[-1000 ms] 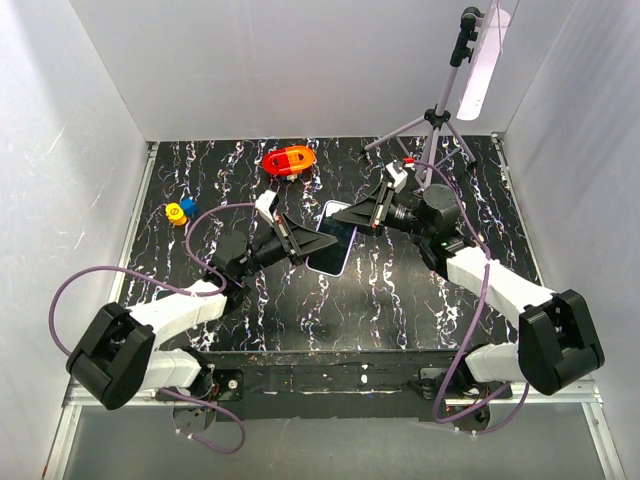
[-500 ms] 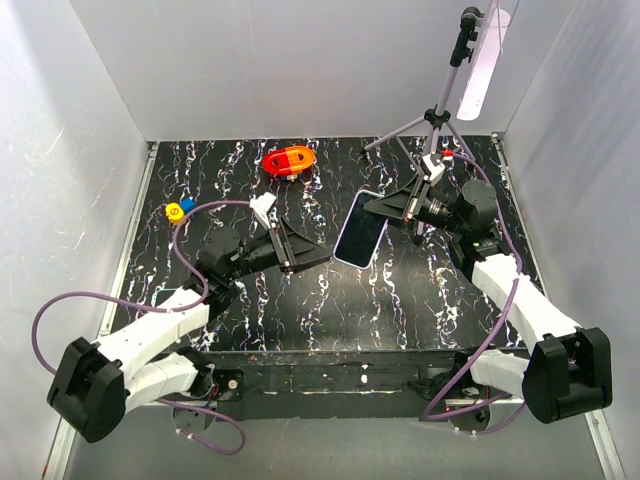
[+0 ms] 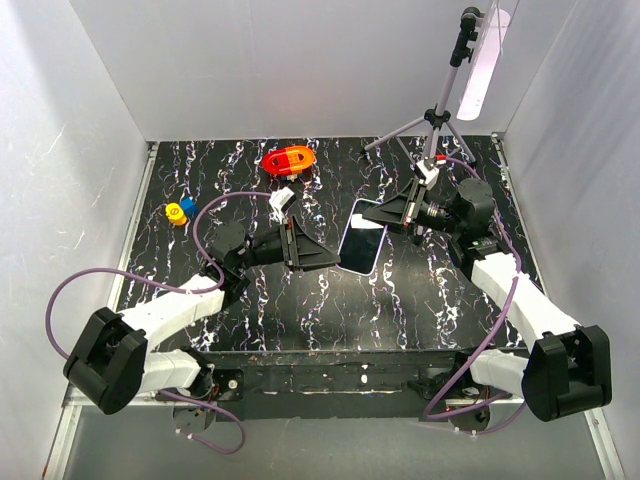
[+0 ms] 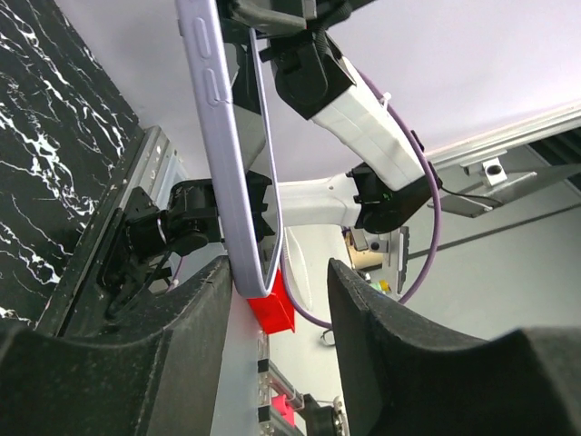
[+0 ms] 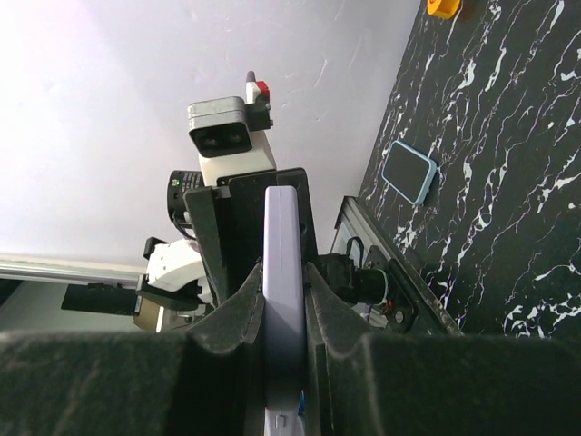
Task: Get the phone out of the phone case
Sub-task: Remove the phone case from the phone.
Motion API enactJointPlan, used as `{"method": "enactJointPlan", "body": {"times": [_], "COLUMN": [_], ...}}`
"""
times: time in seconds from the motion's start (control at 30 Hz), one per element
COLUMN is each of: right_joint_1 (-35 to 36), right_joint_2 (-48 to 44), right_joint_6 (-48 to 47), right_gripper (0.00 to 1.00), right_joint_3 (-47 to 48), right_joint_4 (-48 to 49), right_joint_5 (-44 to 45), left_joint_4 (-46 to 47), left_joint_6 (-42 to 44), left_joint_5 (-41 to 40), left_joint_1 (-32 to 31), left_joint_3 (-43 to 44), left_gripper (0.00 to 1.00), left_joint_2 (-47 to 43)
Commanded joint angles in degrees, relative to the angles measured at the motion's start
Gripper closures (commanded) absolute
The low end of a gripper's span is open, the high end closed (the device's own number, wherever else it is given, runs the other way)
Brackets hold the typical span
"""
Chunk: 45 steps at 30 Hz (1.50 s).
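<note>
The right hand [image 3: 388, 214] held the phone [image 3: 362, 238], seemingly inside its lavender case [image 4: 221, 136], above the desk [image 3: 300, 310]. The left hand [image 3: 320, 256], partly open, straddled the case's edge. Next it likely needed to pinch and peel.

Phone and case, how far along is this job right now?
Done: the right gripper is shut on the phone case, holding it above the table. In hand: the open left gripper straddles the case's free edge. Left: the phone shows its dark screen framed in the lavender case, so separating them remains.
</note>
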Motion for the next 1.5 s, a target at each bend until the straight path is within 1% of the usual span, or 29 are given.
{"method": "enactJointPlan", "body": {"times": [0.0, 0.1, 0.2, 0.37, 0.57, 0.67, 0.77, 0.87, 0.93, 1.0, 1.03, 1.13, 1.2, 1.27, 1.37, 1.47], "right_joint_1": [-0.08, -0.08, -0.08, -0.08, -0.08, -0.08, -0.08, -0.08, -0.08, 0.1, 0.27, 1.67, 2.73, 3.61, 4.75, 6.24], "right_joint_2": [0.21, 0.82, 1.35, 2.14, 1.97, 1.88, 2.14, 2.67, 3.2, 4.42, 5.12, 6.97, 7.59, 7.94, 7.95, 6.89], "right_joint_6": [1.21, 1.74, 2.18, 3.32, 3.59, 3.76, 3.94, 4.2, 4.2, 4.9, 5.77, 9.99, 12.1, 14.82, 19.74, 20.37], "right_gripper": [0.99, 0.99, 0.99, 0.99, 0.99, 0.99, 0.99, 0.99, 0.99, 0.99, 0.99, 0.99, 0.99, 0.99, 0.99, 0.99], "right_joint_3": [3.96, 4.23, 4.58, 4.49, 3.53, 3.09, 3.26, 3.87, 4.23, 4.4, 4.23, 2.57, 1.86, 0.81, -0.52, -0.08], "right_joint_4": [2.18, 2.36, 2.7, 4.11, 4.9, 4.99, 4.55, 2.8, 0.61, -0.37, -0.11, 4.62, 7.35, 11.21, 17.98, 19.67], "right_joint_5": [0.6, 1.39, 1.75, 1.75, 1.05, 0.96, 1.04, 1.04, 0.78, 0.17, -0.36, -1.5, -1.77, -1.94, -1.86, -1.24], "left_joint_4": [4.86, 4.6, 4.51, 5.04, 6.79, 9.51, 12.5, 17.5, 17.87, 14.02, 11.04, 2.08, -1.71, -2.7, -1.12, -2.87], "left_joint_6": [-0.86, -0.6, -0.42, -0.42, -1.21, -2.35, -2.79, -2.01, 0.53, 5.62, 9.99, 19.59, 24.34, 26.55, 26.21, 25.69], "left_joint_5": [4.52, 5.4, 5.84, 6.37, 6.46, 7.34, 8.21, 8.57, 9.09, 9.71, 10.15, 10.5, 9.98, 8.84, 7.08, 5.06], "left_joint_1": [-0.5, -0.68, -0.77, -1.03, -0.95, -1.03, -1.03, -1.3, -1.3, -1.56, -1.82, -2.09, -2.09, -2.09, -2.09, -2.09], "left_joint_3": [2.61, 2.52, 2.7, 3.31, 4.01, 4.46, 4.63, 4.19, 4.89, 6.38, 7.09, 9.28, 10.25, 10.61, 10.61, 11.05], "left_gripper": [0.55, 0.55, 0.58, 0.66, 0.7, 0.8, 0.86, 0.99, 1.0, 1.0, 1.0, 1.0, 1.0, 1.0, 1.0, 1.0], "left_joint_2": [-0.1, 0.16, 0.34, 0.77, 1.91, 2.88, 3.32, 2.27, 0.43, -1.94, -3.34, -7.12, -8.8, -9.68, -8.55, -5.83]}}
